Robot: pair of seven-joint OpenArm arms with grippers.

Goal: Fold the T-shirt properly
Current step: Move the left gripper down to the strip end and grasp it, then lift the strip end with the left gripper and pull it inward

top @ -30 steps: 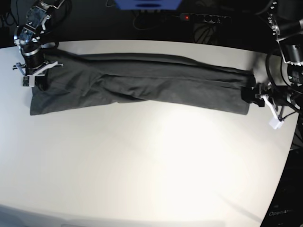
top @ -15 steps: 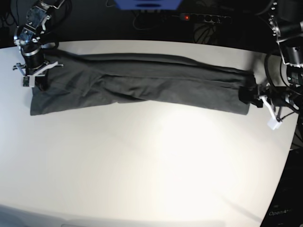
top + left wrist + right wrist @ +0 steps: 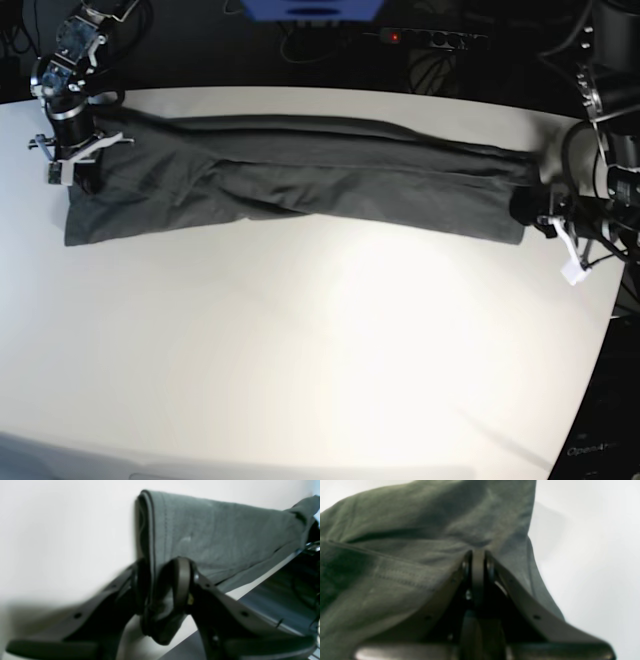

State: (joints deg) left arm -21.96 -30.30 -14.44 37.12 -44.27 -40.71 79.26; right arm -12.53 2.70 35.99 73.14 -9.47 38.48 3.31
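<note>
Low at opposite ends, both arms' jaws pinch the T-shirt (image 3: 300, 180).

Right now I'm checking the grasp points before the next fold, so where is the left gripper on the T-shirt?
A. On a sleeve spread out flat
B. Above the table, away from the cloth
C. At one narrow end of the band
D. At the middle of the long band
C: in the left wrist view the left gripper has its fingers on either side of the folded end edge of the T-shirt, at the band's narrow end.
</note>
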